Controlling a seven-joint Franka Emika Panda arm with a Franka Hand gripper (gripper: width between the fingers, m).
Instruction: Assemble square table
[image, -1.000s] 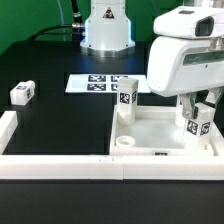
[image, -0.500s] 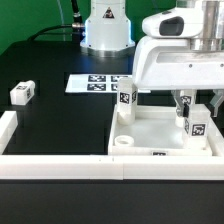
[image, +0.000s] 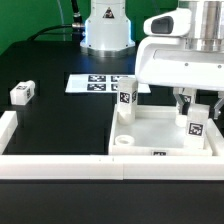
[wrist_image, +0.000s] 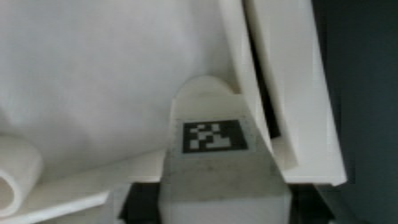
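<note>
Arm comes down vertical over tabletop (image: 160, 135), at exterior view's right. Gripper (image: 196, 113) pinches a tagged leg (image: 196, 124) upright at the tray's near right corner, by the rim. 2nd leg (image: 126, 96) stands in far left corner; 3rd leg (image: 22, 93) lies well apart on black table (image: 60, 120).

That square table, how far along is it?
Two legs already stand upright in tabletop corners. The fingers grip a third leg at another corner. Another leg lies loose on the black surface, and the near corner socket is empty.

The hand (image: 197, 108) leaves the leg's (image: 197, 124) top in view (tabletop (image: 150, 128) cropped).
</note>
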